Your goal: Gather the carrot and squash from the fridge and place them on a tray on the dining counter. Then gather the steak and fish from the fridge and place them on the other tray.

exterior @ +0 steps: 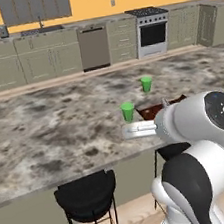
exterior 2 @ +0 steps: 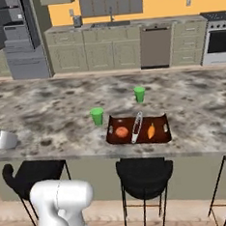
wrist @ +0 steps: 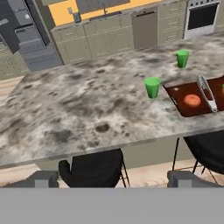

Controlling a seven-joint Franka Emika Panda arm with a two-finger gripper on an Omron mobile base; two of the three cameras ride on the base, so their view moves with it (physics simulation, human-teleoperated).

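On the marbled worktop a dark tray lies close to the near edge, carrying a round orange squash, metal tongs down its middle and a carrot on the far side of the tongs. Two green cups stand just beyond the tray's left corner and back edge, apart from it. Black stools are tucked under the overhang below. The worktop left of the cups is bare and broad. The fridge stands at the far left. The claw hangs off the near edge, fingers spread wide, holding nothing.
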